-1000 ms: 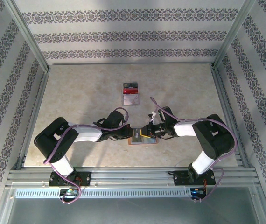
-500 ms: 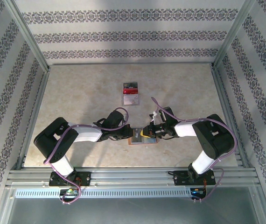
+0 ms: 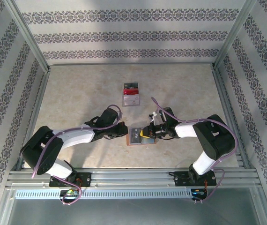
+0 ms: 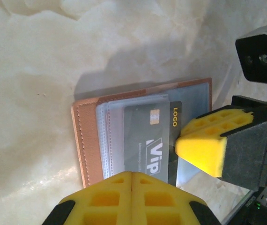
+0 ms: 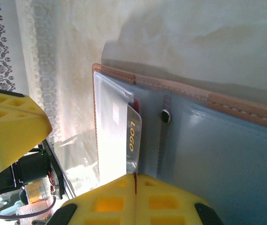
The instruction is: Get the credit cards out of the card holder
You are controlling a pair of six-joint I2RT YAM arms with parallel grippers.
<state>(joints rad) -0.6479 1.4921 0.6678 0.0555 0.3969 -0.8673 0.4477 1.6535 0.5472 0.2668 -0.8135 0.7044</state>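
Observation:
The card holder (image 3: 138, 142) lies open on the table, tan outside (image 4: 84, 140), grey-blue inside (image 5: 218, 154). A grey "VIP" credit card (image 4: 143, 140) sits in its clear pocket. A dark card marked "LOGO" (image 5: 132, 133) sticks partway out of that pocket (image 4: 174, 117). My right gripper (image 5: 135, 176) is shut on this card's edge (image 3: 146, 133). A sliver of a red card (image 5: 135, 104) shows behind it. My left gripper (image 4: 132, 174) is shut with nothing in it, hovering at the holder's left side (image 3: 125, 131).
A small stack of red, white and dark flat pieces (image 3: 131, 95) lies farther back on the table, apart from both arms. Metal frame rails (image 3: 133, 177) run along the near edge, with patterned walls around the table.
The left arm's elbow has swung out to the lower left, and its gripper has drawn back a little from the holder. The right gripper has stayed at the card.

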